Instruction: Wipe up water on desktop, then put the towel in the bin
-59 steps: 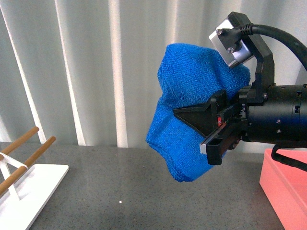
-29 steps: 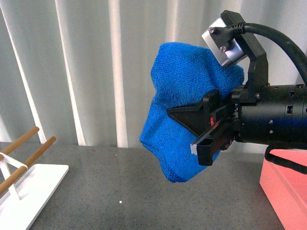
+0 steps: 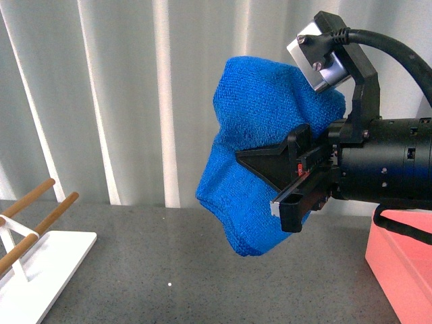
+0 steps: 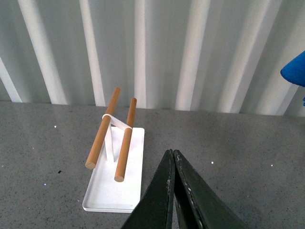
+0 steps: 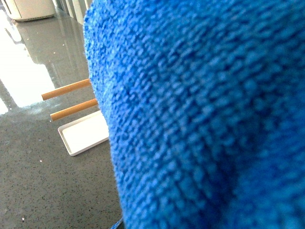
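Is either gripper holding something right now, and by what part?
The right gripper pinches the blue towel around its bunched middle, with cloth bulging above and hanging below. The left gripper is shut on nothing.

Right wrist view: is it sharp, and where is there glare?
Right wrist view: the towel fills most of the frame, close and slightly blurred; bright white glare washes out part of the desktop. Front view: evenly lit, the towel sharp.

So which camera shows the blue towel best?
The front view: the whole towel is held up in the right gripper. The right wrist view shows only close-up fabric; the left wrist view, just a corner.
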You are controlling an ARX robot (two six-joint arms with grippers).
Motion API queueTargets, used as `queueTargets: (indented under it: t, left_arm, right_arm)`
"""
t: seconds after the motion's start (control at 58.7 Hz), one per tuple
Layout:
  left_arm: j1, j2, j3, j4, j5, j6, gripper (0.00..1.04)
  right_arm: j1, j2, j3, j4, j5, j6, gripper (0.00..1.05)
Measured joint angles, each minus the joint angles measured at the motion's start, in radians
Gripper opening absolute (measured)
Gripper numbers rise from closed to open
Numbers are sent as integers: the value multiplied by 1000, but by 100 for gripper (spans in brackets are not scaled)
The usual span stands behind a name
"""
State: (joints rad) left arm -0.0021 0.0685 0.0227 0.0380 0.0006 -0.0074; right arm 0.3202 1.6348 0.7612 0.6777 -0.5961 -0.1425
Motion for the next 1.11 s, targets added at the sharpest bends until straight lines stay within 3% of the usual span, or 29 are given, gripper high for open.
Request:
queueTargets:
  t: [0.307,0.511,0.596,0.699,0.784,0.971,1.107]
  left_arm:
    - [0,-64,0,-37,-1,-1,5]
    - [0,-64,0,-37,-1,0,44]
    - [0,-64,0,-37,-1,0,63]
    - [0,-64,0,-37,-1,0,86]
    - [0,-64,0,-37,-1,0,99]
    - [0,-64,0,-37,-1,2,98]
    - [0,-64,0,-37,-1,2,98]
  right_arm:
    - [-12,6,-14,13,2,6,6]
    - [-25,60,14,-27,4,-8,6]
    - [-23,139,61,-92,57,-24,6]
    - [16,291,108,-233,207,-127,6]
    - [33,377,115,-273,213,-165,6]
    - [51,506,214,-428,189,-184,6]
    - [37,562,338,-608,274,-114,6]
